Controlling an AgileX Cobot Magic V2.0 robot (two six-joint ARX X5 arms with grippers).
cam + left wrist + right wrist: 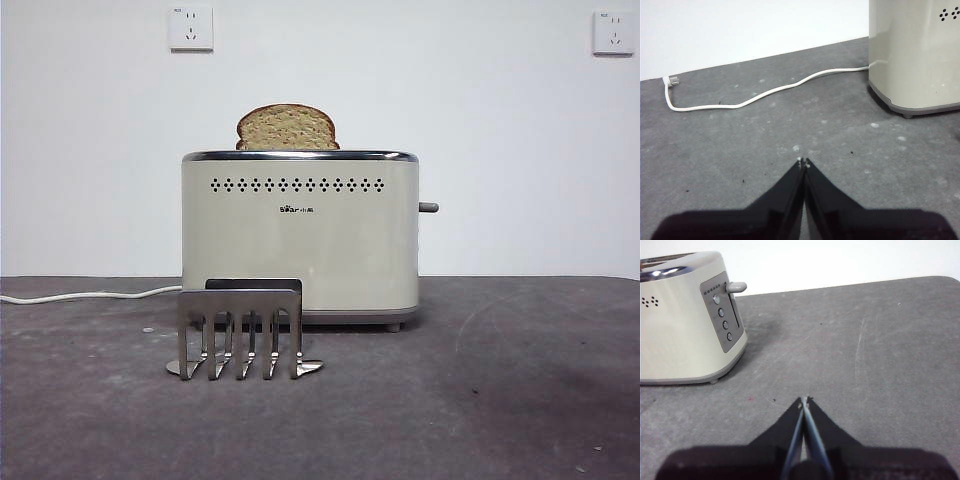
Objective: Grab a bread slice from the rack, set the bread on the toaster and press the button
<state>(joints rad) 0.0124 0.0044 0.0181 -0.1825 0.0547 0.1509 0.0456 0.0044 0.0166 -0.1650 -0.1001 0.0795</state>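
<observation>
Scuffed grey table (500,400) meets white wall (420,70) with two sockets (191,28)

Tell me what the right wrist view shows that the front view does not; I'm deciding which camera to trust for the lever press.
Only the right wrist view shows the toaster's end panel with its round buttons, and the right gripper, jaws shut, low over the table. Only the front view shows the slice of bread standing in the slot and the rack, which holds no bread. Both show the toaster and the button, up near the top.
</observation>
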